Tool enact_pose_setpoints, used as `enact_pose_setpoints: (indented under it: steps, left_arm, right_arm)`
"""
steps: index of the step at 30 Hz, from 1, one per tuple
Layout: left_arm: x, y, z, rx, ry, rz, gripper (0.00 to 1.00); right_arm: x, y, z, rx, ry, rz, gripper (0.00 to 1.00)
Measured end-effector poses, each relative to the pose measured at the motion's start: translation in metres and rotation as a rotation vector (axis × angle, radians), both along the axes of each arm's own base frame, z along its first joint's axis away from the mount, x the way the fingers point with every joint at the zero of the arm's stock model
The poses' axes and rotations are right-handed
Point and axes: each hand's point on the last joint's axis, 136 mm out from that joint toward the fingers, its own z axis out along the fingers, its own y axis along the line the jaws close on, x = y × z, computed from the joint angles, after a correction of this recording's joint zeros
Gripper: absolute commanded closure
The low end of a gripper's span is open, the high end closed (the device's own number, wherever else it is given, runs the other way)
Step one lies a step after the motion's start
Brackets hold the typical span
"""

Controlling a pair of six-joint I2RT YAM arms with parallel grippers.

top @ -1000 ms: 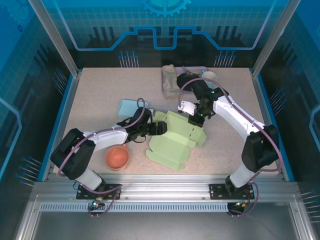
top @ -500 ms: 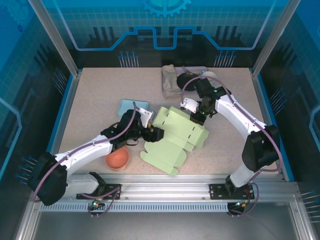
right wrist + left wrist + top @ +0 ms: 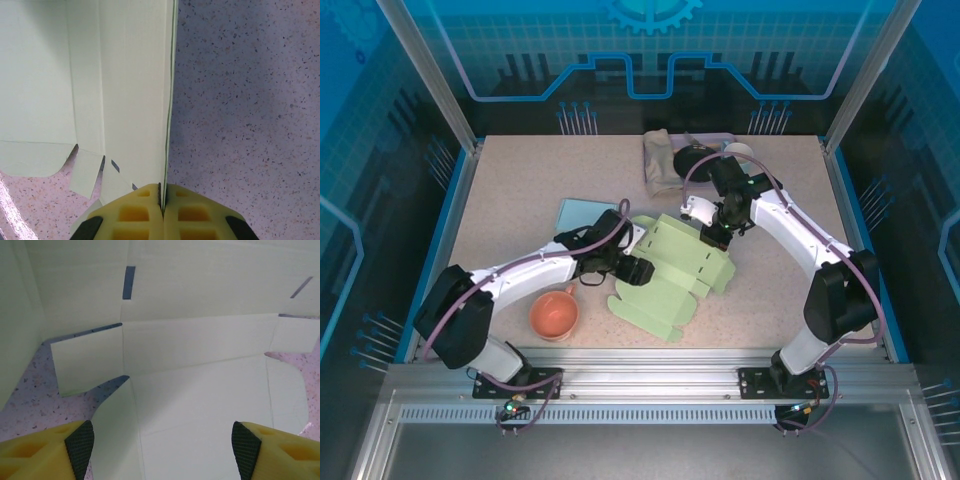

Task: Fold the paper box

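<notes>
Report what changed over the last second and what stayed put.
The left gripper moved slightly toward the near edge along the left side of the pale green paper box, jaws open but a little narrower. The box's near flap swung left, then mostly back. The right gripper stayed shut on the box's far edge, and the orange bowl stayed put.
</notes>
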Motion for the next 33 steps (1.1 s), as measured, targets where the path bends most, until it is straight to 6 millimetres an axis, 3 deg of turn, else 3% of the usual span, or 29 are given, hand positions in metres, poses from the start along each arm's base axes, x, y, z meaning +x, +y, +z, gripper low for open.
enact_pose_setpoints:
  steps: [12, 19, 25, 33]
  left_arm:
    - [0.027, 0.007, -0.029, 0.094, -0.034, 0.066, 0.18]
    - [0.038, -0.003, -0.022, 0.045, -0.078, 0.075, 0.21]
    - [0.036, -0.019, -0.015, -0.051, -0.050, 0.079, 0.30]
    - [0.031, -0.034, -0.013, -0.171, 0.010, 0.106, 0.30]
  right_arm:
    - [0.000, 0.000, 0.000, -0.001, -0.002, 0.008, 1.00]
    - [0.000, 0.000, 0.000, -0.001, -0.003, 0.007, 1.00]
    - [0.002, 0.001, 0.001, 0.003, -0.008, 0.000, 1.00]
    - [0.001, 0.001, 0.000, 0.004, -0.005, -0.007, 1.00]
